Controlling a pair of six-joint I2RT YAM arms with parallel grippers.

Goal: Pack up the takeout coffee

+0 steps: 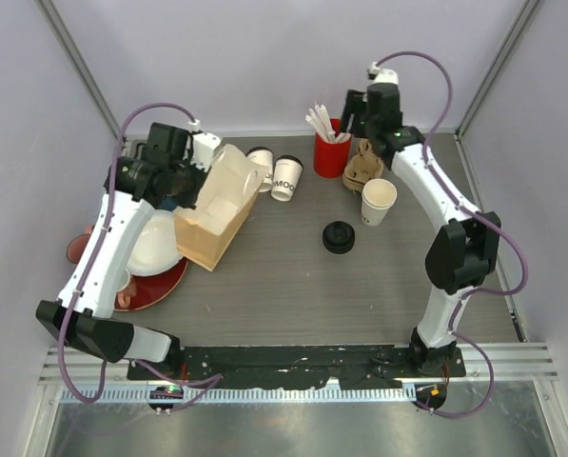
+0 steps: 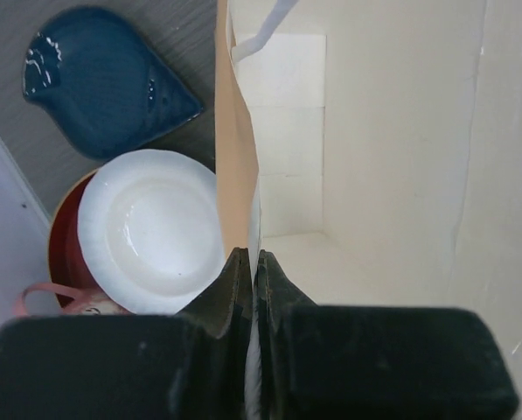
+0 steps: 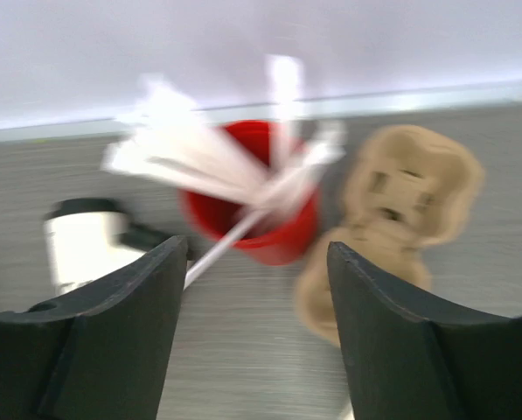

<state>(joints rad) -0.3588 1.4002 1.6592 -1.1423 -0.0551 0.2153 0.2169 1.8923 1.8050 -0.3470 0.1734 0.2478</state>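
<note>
One paper bag (image 1: 217, 214): tilted on the table; left gripper (image 2: 250, 260) pinches its wall tightly; no cup is seen inside.
Two lidded cups (image 1: 286, 178): both outside, just beside the bag; packing seems not yet begun.
Right gripper (image 3: 256, 249): jaws wide, empty, near the red cup (image 3: 261, 223).

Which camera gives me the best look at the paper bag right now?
Top external: the whole paper bag shows, tilted, mouth open. Left wrist shows only its inside and the wall pinched by the left gripper. Right wrist misses it.
</note>
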